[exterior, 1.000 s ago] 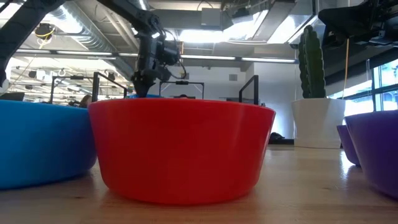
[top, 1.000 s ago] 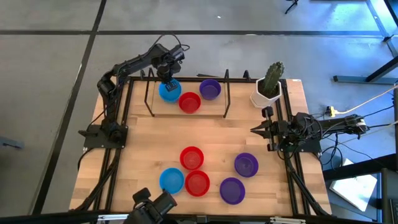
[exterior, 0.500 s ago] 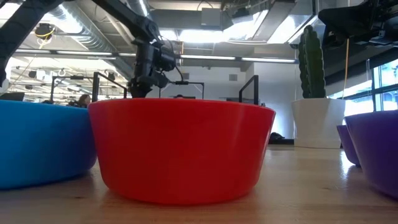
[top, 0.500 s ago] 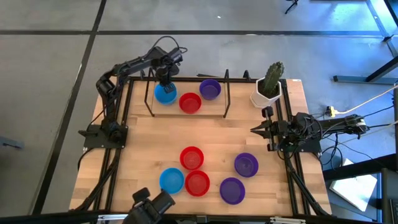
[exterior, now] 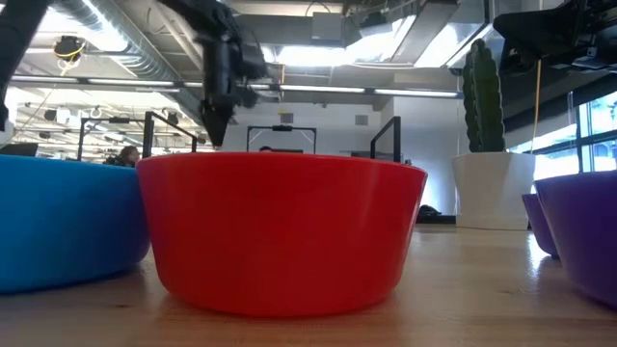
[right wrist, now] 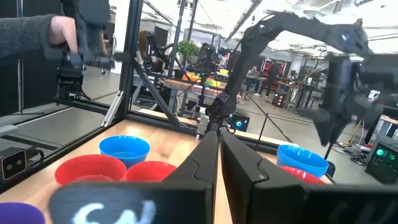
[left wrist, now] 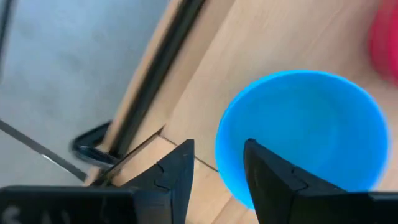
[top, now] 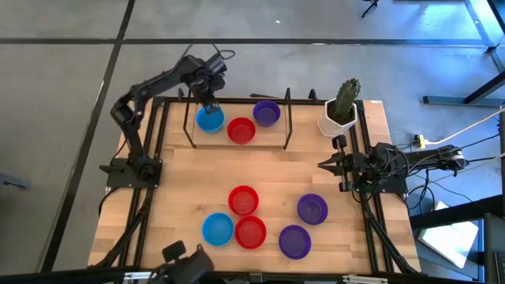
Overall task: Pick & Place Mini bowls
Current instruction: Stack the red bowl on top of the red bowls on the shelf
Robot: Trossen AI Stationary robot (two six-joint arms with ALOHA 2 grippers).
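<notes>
Eight mini bowls show on the wooden table [top: 189, 177] in the overhead view: a blue bowl [top: 210, 120], a red bowl [top: 241, 130] and a purple bowl [top: 267, 113] lined up at the far edge between black wire end frames, and five more grouped near the front, namely a red one [top: 243, 200], a blue one [top: 218, 229], another red [top: 250, 233] and two purple [top: 312, 208] [top: 293, 241]. Above the far blue bowl hangs the left gripper [top: 207, 105], its fingers parted and holding nothing; in its wrist view the bowl [left wrist: 305, 137] sits nested in another blue bowl just past the fingertips, free of them. Parked at the table's right edge, the right gripper [top: 325, 165] rests with its fingers pressed together and empty. Thin-walled, glossy plastic suggests each bowl is light and fairly stiff but slick, likely to skid or tip if nudged; pinching the rim, one finger inside the wall and one outside, looks the surest hold. A white pot with a cactus [top: 342, 106] stands at the far right corner. No brand, label or legible writing shows on the bowls, and lettering on the right wrist housing is too blurred to read.
</notes>
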